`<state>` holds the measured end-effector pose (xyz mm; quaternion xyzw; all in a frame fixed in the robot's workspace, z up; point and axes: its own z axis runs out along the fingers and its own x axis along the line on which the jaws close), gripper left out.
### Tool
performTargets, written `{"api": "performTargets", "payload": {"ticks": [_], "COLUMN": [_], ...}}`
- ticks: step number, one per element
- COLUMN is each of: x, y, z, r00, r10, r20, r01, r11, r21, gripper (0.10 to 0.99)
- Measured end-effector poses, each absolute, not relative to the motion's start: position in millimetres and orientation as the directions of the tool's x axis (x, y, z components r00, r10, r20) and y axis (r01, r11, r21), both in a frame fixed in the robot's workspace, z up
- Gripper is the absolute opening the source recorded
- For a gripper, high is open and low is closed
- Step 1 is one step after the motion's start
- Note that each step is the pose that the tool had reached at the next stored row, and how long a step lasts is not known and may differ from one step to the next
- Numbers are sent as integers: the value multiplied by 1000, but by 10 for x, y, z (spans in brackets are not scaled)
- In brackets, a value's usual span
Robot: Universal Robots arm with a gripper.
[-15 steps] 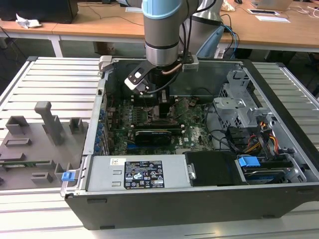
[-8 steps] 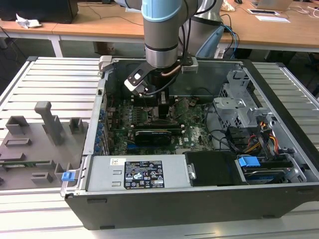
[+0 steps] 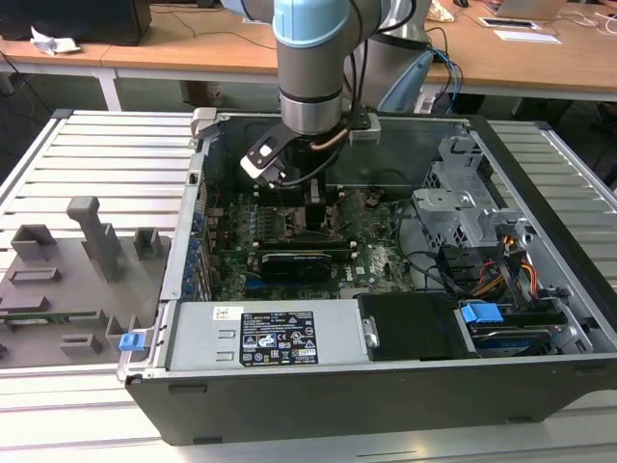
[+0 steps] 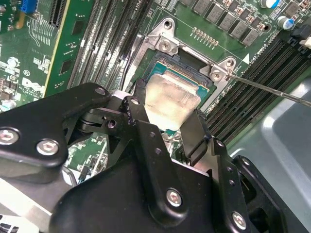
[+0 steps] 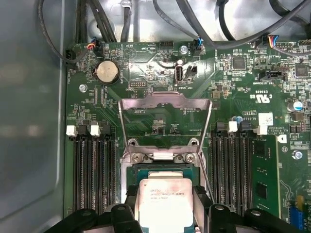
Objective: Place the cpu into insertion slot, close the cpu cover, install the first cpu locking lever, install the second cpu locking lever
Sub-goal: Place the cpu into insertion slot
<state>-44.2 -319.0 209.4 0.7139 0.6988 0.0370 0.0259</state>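
The cpu (image 5: 164, 200), a silver-topped square chip, sits between my gripper's (image 5: 165, 206) two black fingers (image 5: 130, 196), just over the open insertion slot (image 5: 130, 171) with its teal rim. The second wrist view shows the cpu (image 4: 170, 99) overlapping the slot (image 4: 163, 68), with the gripper (image 4: 167, 114) shut on its two sides. Beyond the slot, the cpu cover (image 5: 165, 98) is swung back and lies open over the board. Thin wire locking levers (image 5: 210, 131) stand released on both sides, one seen as lever (image 4: 272, 91). In the exterior view the gripper (image 3: 313, 217) reaches down into the case.
Memory slots (image 5: 92, 170) flank the socket on both sides. The open computer case (image 3: 386, 395) holds a power supply (image 3: 275, 333), a black card (image 3: 299, 258), cables and a drive cage (image 3: 472, 203). A grey fixture block (image 3: 67, 280) lies at the exterior view's left.
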Motion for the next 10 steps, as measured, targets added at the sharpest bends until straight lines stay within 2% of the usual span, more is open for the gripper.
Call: {"api": "performTargets", "payload": {"ticks": [10], "x": [-444], "y": [-3180], "z": [2033], "r00": [27], "r10": [1000], "r20": [17], "r01": [996], "r11": [-28], "r21": [89], "gripper": [529]}}
